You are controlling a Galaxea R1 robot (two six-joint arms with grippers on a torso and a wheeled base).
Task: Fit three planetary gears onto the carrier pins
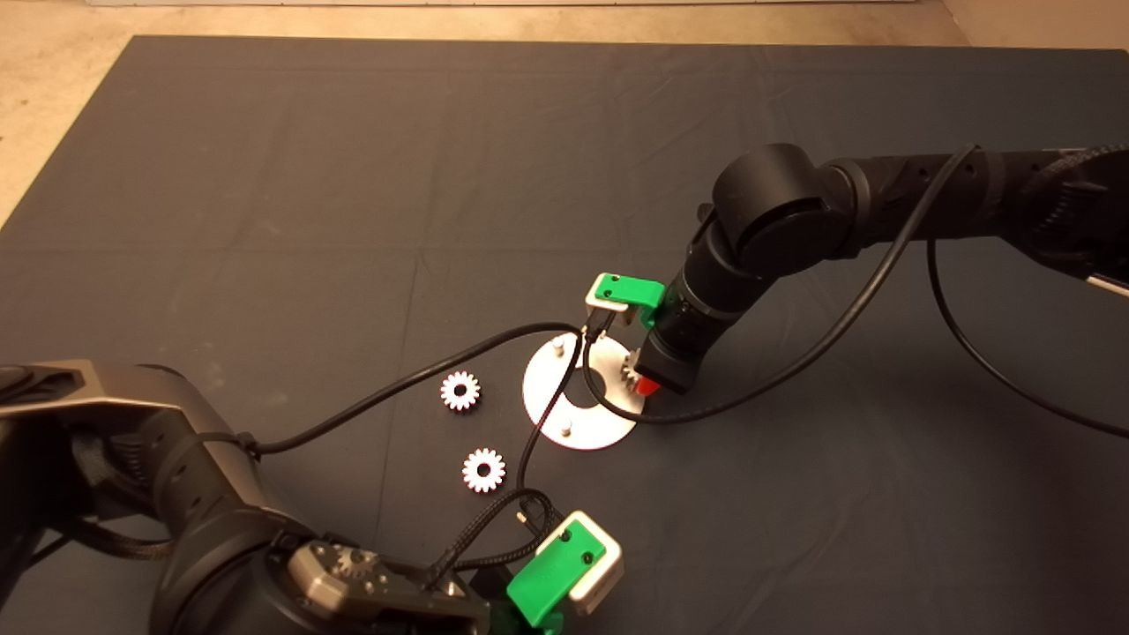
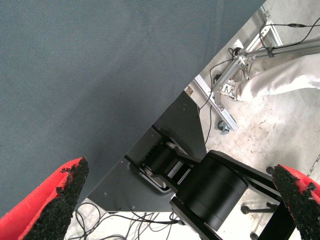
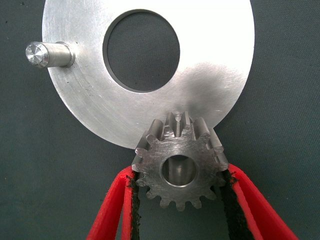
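The round silver plate lies mid-mat, and two bare carrier pins stand near its rim. My right gripper is shut on one planetary gear at the plate's right rim. In the right wrist view this gear sits between the red fingers, with a pin showing through its bore. Another pin stands across the plate. Two more planetary gears lie flat on the mat, left of the plate. My left gripper is parked open at the mat's near edge.
Black cables run from both wrists across the plate's left side and over the mat. Past the mat's edge, the left wrist view shows the robot's base, an aluminium frame and a person's leg.
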